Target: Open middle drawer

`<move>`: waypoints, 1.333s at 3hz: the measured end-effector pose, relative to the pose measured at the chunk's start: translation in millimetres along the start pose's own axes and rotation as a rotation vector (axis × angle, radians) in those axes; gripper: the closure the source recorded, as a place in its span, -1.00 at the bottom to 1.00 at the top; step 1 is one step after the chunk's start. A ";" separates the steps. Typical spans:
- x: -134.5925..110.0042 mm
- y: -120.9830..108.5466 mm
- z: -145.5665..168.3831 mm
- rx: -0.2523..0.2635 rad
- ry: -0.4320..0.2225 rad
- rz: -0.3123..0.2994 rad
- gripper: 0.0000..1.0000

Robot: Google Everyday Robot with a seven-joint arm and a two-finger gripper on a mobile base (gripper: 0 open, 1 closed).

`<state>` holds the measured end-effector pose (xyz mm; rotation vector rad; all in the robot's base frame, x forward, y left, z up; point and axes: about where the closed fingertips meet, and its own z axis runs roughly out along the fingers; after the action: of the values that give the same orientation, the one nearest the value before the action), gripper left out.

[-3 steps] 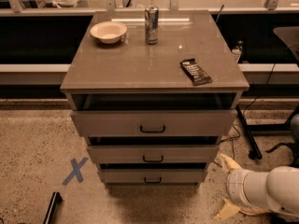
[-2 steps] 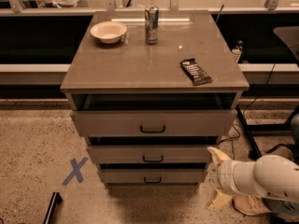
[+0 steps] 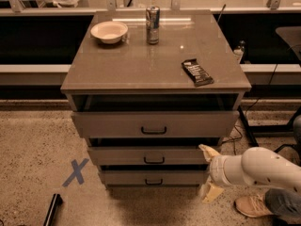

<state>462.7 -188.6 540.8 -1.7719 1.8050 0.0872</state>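
Gripper (image 3: 208, 172) hangs low at the cabinet's right side, on the end of the white arm (image 3: 258, 168), its two tan fingers (image 3: 207, 151) spread wide apart, one high and one low. The upper finger sits right at the right end of the middle drawer (image 3: 141, 154); whether it touches cannot be told. That drawer is second in the stack, its black bar handle (image 3: 154, 160) at centre, below the top drawer (image 3: 117, 124), which juts out furthest. Up on the cabinet top (image 3: 141, 65): a white bowl (image 3: 109, 32), a drinks can (image 3: 152, 25) and a dark snack bar (image 3: 197, 72). A blue tape X (image 3: 76, 172) marks the floor on the left.
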 end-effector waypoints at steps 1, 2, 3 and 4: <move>12.1 -1.9 34.1 -0.048 -0.030 -0.003 -1.00; 20.6 -6.6 61.2 -0.066 -0.053 0.001 -1.00; 25.5 -18.9 81.2 -0.068 -0.069 0.003 -1.00; 31.6 -36.5 101.9 -0.067 -0.074 0.015 -1.00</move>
<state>536.1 -175.0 456.2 -1.7779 1.7816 0.2190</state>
